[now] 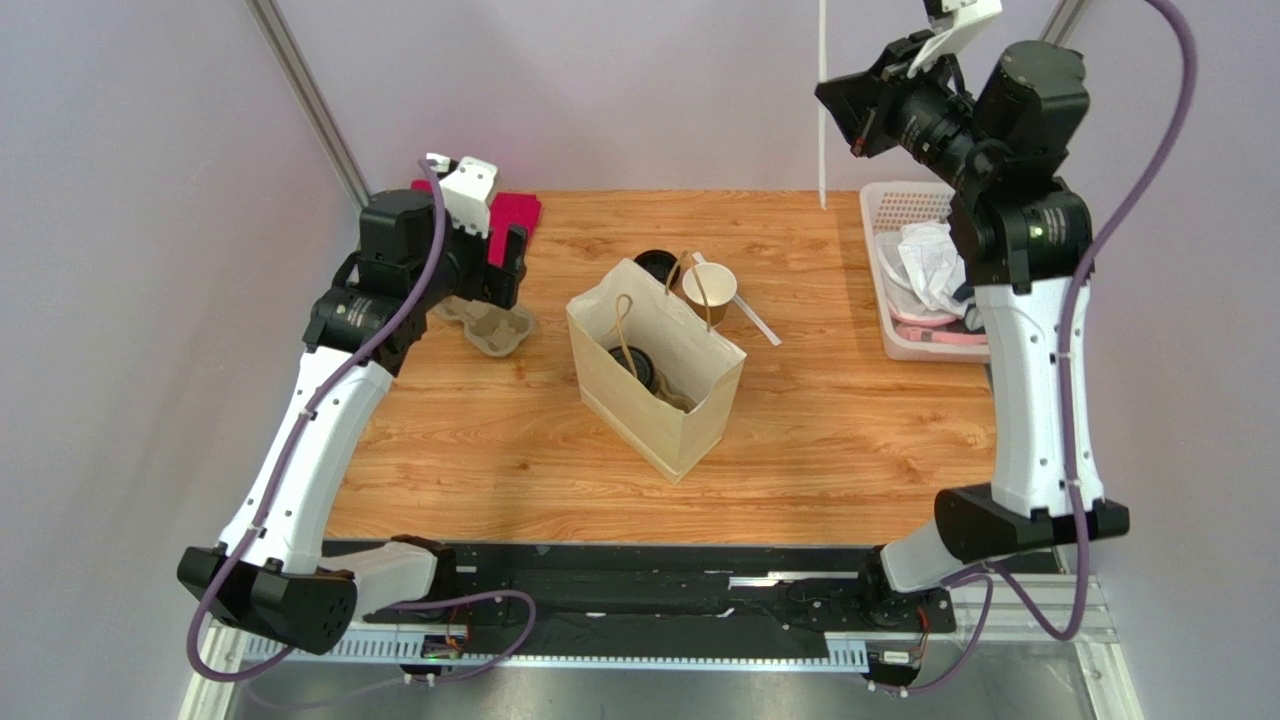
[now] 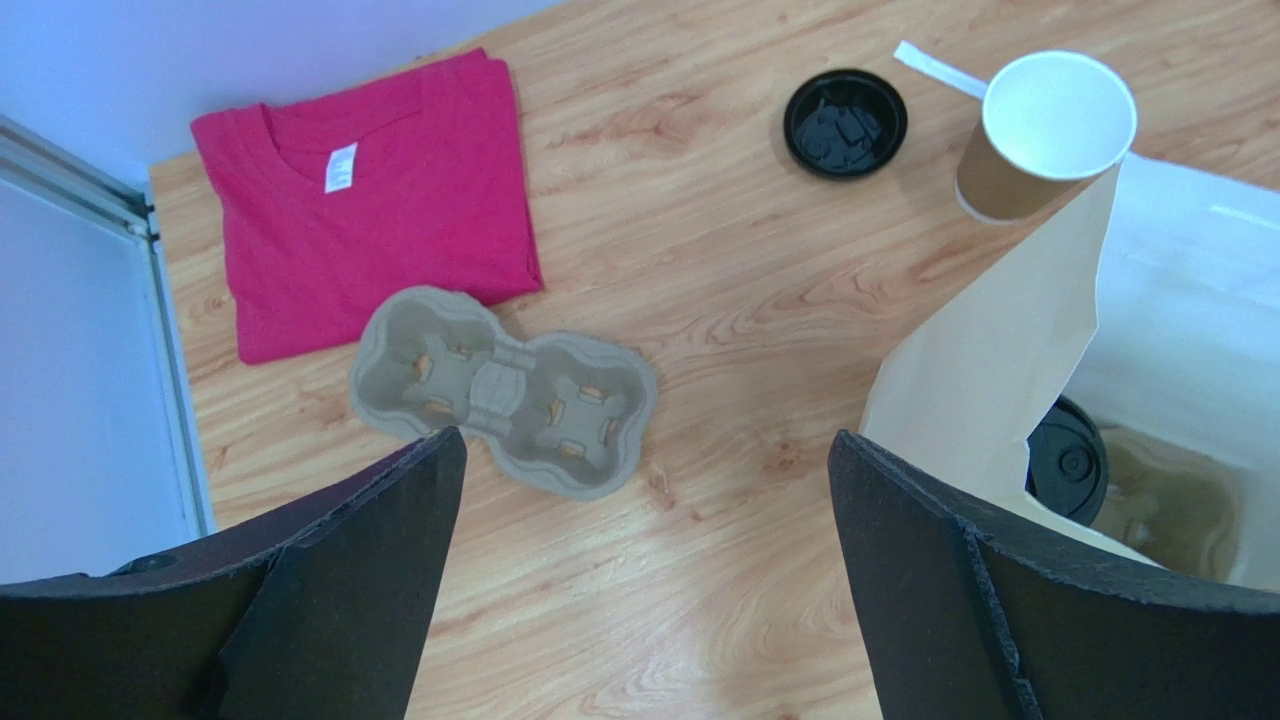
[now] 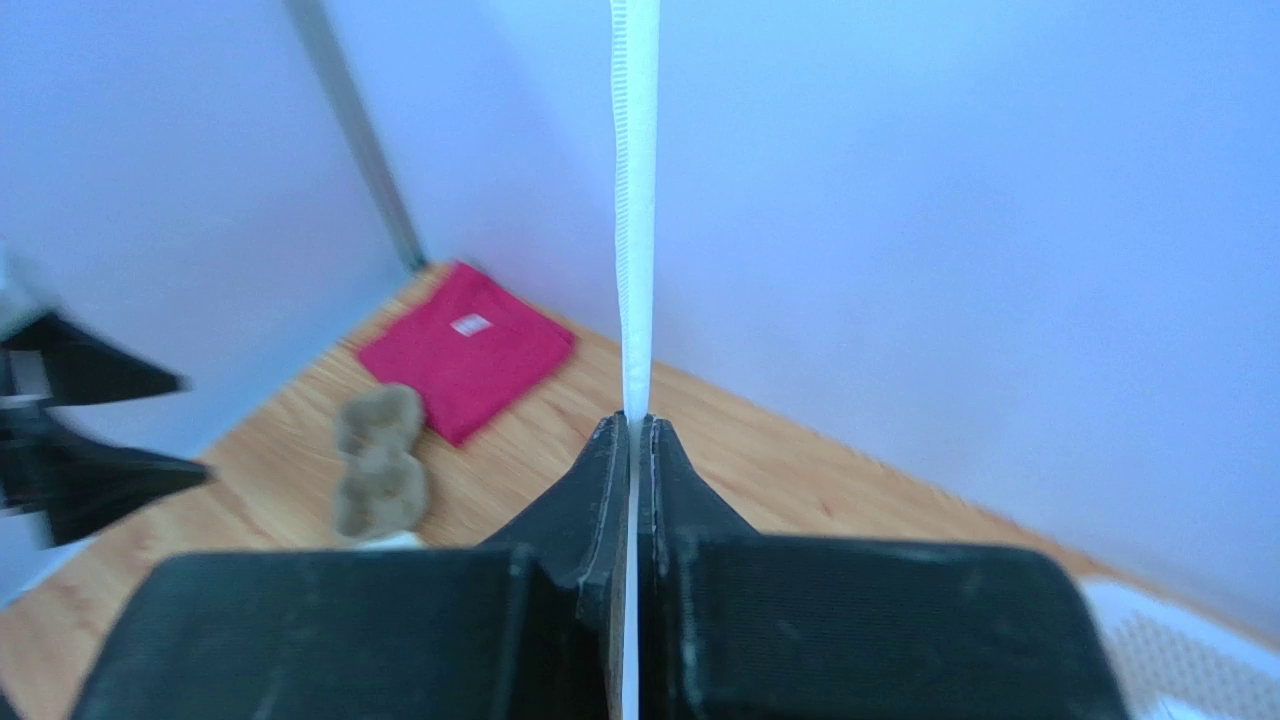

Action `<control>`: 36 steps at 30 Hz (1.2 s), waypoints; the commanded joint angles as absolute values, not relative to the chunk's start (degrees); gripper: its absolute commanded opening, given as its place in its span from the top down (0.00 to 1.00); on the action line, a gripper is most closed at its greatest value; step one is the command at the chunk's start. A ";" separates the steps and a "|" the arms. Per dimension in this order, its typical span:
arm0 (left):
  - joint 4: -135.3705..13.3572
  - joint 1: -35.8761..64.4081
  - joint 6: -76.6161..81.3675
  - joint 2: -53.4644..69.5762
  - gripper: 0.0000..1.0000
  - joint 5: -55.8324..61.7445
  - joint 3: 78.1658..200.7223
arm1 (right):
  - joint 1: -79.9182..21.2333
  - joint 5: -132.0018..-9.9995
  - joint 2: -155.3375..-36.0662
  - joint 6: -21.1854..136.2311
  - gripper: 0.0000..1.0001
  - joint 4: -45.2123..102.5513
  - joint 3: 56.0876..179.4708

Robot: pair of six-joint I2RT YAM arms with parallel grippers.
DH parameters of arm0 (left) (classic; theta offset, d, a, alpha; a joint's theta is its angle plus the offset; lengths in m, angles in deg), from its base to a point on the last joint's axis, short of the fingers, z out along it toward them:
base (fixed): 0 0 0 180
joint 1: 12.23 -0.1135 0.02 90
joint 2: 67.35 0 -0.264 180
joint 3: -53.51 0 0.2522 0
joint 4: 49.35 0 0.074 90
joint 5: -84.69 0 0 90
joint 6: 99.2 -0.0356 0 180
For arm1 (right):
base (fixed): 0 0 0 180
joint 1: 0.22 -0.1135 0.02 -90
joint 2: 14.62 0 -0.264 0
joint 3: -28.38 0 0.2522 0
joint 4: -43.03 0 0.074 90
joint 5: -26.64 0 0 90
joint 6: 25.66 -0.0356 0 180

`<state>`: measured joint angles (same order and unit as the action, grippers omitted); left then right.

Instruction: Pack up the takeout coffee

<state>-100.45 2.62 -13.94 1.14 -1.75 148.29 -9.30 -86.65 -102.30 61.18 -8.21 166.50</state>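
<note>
Your takeout coffee point(image 2: 1070, 458) sits lidded inside the paper bag point(image 1: 661, 405); packing appears near done. Right claw point(image 3: 633, 428) pinches a white strip point(image 3: 633, 180); left claw point(image 2: 646, 450) stands wide, empty.

Wooden table point(image 2: 721, 300), matt paper bag point(image 2: 1007, 345), pulp tray point(image 2: 504, 393) (rough), takeout coffee point(image 2: 1067, 458) lid seemingly plastic

Bag point(image 1: 657, 383) sits mid-bench point(image 1: 842, 450), with the takeout coffee point(image 2: 1070, 458) down inside it. Just behind the bag is the open cup point(image 1: 709, 285), loose lid point(image 1: 655, 266) to its left. Cup carrier point(image 2: 504, 390) is left of the bag, folded shirt point(image 2: 376, 195) behind that. Basket point(image 1: 897, 191) is at the right edge. A strip point(image 3: 634, 180) hangs just left of it, pinched in the right hand point(image 3: 631, 435).
</note>
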 commanded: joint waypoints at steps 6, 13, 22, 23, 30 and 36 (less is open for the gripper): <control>-94.23 2.00 -11.93 -3.45 0.01 -0.12 146.56 | -26.92 -85.44 -98.03 54.32 1.00 1.91 157.40; -94.05 2.00 -11.40 -8.10 0.01 0.23 142.61 | -37.73 -78.31 -95.22 58.35 1.00 9.22 142.37; -94.13 1.92 -11.84 -11.36 0.01 -0.12 139.61 | -41.87 -74.00 -90.03 59.59 1.00 14.23 125.66; -94.22 1.92 -11.93 -11.54 0.01 -0.21 139.52 | -42.14 -73.56 -89.68 59.85 1.00 14.32 123.55; -95.01 1.92 -11.84 -11.19 0.01 -0.38 139.52 | -42.58 -74.78 -87.13 59.94 0.69 13.01 119.23; -98.61 1.92 -9.91 -7.95 0.01 -1.79 142.32 | -42.75 -75.49 -86.43 60.82 0.48 12.21 121.85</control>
<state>-96.52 2.29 -11.86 -10.18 -1.32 139.22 -42.43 -75.39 -88.53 59.69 9.87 119.11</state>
